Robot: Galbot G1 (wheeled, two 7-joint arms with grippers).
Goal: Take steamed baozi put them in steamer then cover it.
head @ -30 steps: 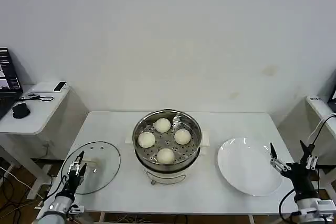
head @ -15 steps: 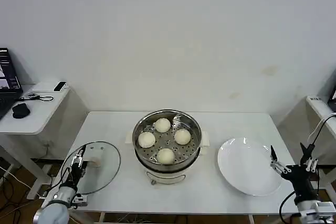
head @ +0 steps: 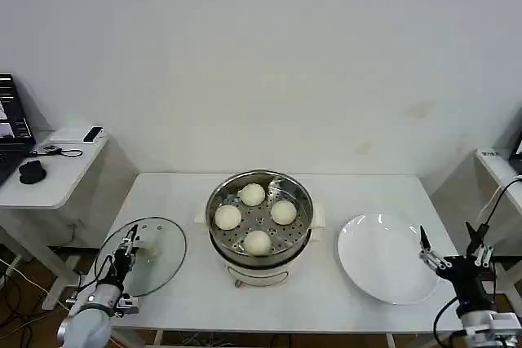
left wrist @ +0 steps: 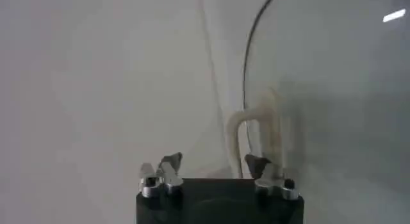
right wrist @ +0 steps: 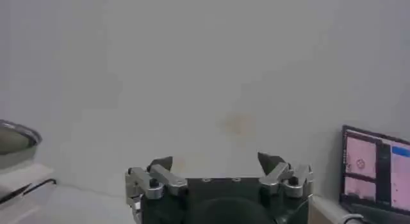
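Seen from the head camera, a white table (head: 196, 299) holds the steamer (head: 259, 222) at its middle, a shiny steel pot with four steamed baozi (head: 256, 217) already resting on its perforated tray. The cover (head: 143, 256), a clear glass lid, lies flat on the table to the robot's left of the pot, well apart from it, so covering is the step not yet done. The left gripper (head: 129, 248) sits at the lid's near left part, right at the cream handle, with its fingers parted on either side of it; the lid lies directly under and ahead of this gripper, making the left arm by far the nearer one. An empty white plate (head: 386, 257) lies to the right of the pot, and the right gripper (head: 451, 248) hangs beyond the plate's outer edge, off the table corner, fingers spread wide and holding nothing. In the left wrist view, the left gripper (left wrist: 214, 171) shows its two fingertips set apart, with the lid's bar handle (left wrist: 257, 137) rising as a pale arch just ahead, nearer one fingertip than the other, not yet clasped; the handle's long axis appears to run roughly along the gripper's reach, so the fingers would close across its narrow width. In the right wrist view, the right gripper (right wrist: 218, 168) is wide open against a plain wall, with the steamer's rim (right wrist: 18, 137) far off at one edge.
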